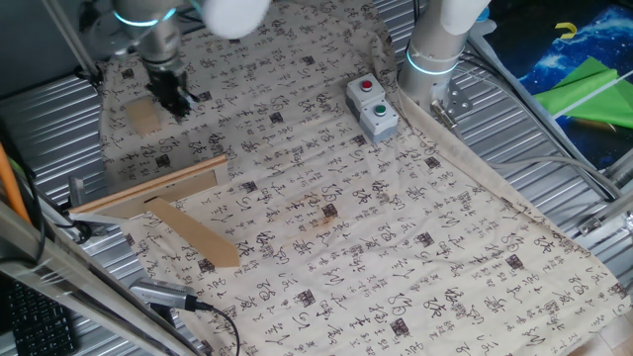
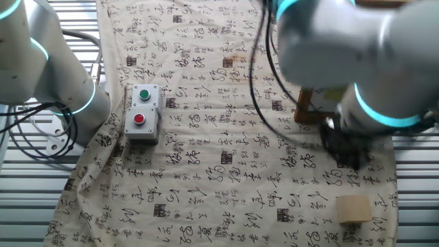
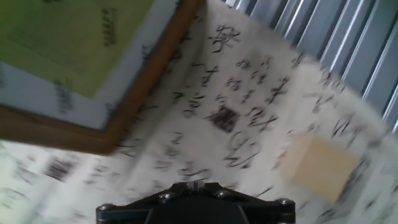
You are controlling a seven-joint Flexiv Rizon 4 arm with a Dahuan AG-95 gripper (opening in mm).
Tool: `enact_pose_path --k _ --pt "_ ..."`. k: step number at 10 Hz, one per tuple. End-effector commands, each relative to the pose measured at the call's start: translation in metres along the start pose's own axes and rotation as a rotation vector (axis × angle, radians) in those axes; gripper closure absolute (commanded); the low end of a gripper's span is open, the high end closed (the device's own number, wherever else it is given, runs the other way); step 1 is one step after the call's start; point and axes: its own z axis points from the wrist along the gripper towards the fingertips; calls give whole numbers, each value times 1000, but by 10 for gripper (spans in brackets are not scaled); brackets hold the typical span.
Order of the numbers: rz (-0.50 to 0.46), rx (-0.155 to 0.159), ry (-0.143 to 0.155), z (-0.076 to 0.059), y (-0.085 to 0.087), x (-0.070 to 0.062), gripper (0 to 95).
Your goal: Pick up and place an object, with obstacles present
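The small light-tan wooden block [image 1: 145, 117] lies on the printed cloth at the far left; it also shows in the other fixed view [image 2: 354, 208] and in the blurred hand view [image 3: 317, 167]. My gripper [image 1: 178, 99] hangs well above the cloth, to one side of the block and not touching it. Its dark fingers [image 2: 350, 152] hold nothing. In the hand view the gripper [image 3: 194, 185] has its jaws together. A wood-edged frame stands nearer the front, with the flat tan plank [image 1: 198, 235] angled off it.
A grey box with a red and a green button [image 1: 373, 107] stands mid-table. A second arm's base [image 1: 433, 59] rises behind it. A brown-edged board [image 3: 149, 68] fills the hand view's upper left. Ribbed metal [image 1: 40, 119] surrounds the cloth.
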Motion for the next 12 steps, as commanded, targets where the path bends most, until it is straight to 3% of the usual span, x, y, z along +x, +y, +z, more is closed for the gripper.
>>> enact_pose_path --k 1,5,9,10,11,12 --pt "-242 25 10 14 -42 7 950" --pt "-263 35 34 11 -44 2 950" --pt "-279 36 33 10 -44 3 950" --pt "-310 29 29 10 -44 3 950" --pt "-364 -15 -4 10 -44 3 950" --pt "-354 -21 -4 10 -44 3 950"
